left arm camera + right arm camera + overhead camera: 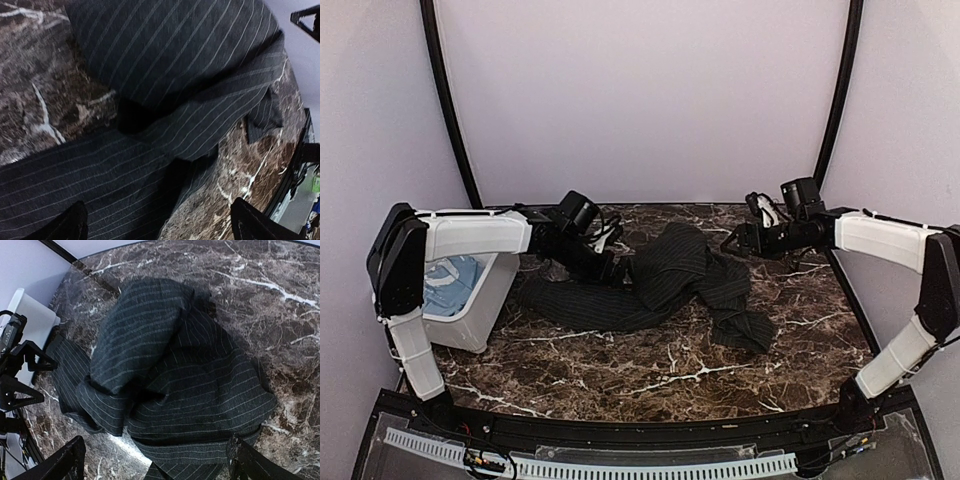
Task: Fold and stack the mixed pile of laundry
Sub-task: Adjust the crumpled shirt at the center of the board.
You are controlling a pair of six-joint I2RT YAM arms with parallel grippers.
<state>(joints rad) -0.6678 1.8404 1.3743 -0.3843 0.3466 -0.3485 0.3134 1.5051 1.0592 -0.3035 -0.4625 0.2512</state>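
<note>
The dark fingertips (75,225) of the left gripper (162,225) were seen nearest the lens. They were spread wide with nothing pinched between them, close over a sleeve of the black pinstriped shirt (670,275); whether they touched the cloth could not be told. The shirt was found crumpled and unfolded on the far middle of the marble table (620,370), one sleeve drawn out to the left, another part trailing toward the near right, and the body bunched into a hump. It was judged that such a heap would have to be spread flat before any fold could be made, and the open jaws over the sleeve were taken as suited to a fresh grasp there. The right gripper (160,465) was held above the shirt's far right side, its fingers (70,462) likewise spread and empty. The light blue T-shirt (450,285) was seen lying in the white bin (485,310) at the table's left edge, partly hidden beneath the left arm. That arm and the bin wall were judged to stand in the way of reaching it.
</note>
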